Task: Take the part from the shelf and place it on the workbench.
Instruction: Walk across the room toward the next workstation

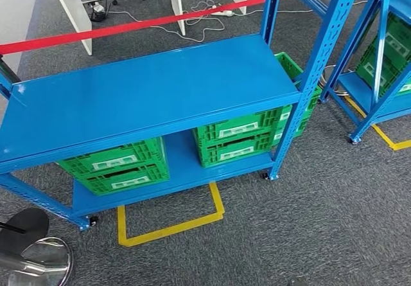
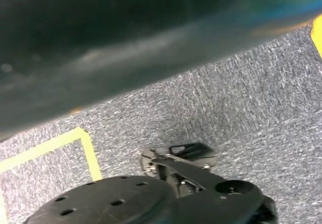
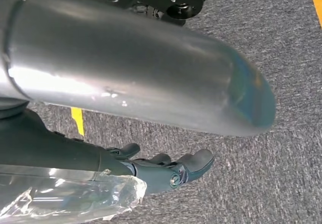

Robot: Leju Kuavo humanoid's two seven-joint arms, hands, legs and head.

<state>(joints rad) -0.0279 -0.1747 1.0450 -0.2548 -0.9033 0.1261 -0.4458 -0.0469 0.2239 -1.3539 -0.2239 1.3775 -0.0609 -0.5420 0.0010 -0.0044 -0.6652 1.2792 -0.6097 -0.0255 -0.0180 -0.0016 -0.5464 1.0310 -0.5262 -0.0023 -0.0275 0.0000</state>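
— At the right hand (image 3: pixel 167 171), what's there?
— Only clear plastic wrap lies along the hand and wrist, above the carpet (image 3: pixel 265 183). I judge nothing gripped, with the fingers nearly straight beyond it.
— So the pick is done?
— Not yet. The shelf (image 1: pixel 145 93) stands ahead; picking the part and setting it on the workbench remain.
— And the left hand?
— Too blurred; I cannot tell.

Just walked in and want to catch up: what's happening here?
The robot stands facing a blue metal shelf rack with green plastic crates on its lower level. Its right hand hangs over grey carpet, crinkled clear plastic wrap against it; it grips nothing.
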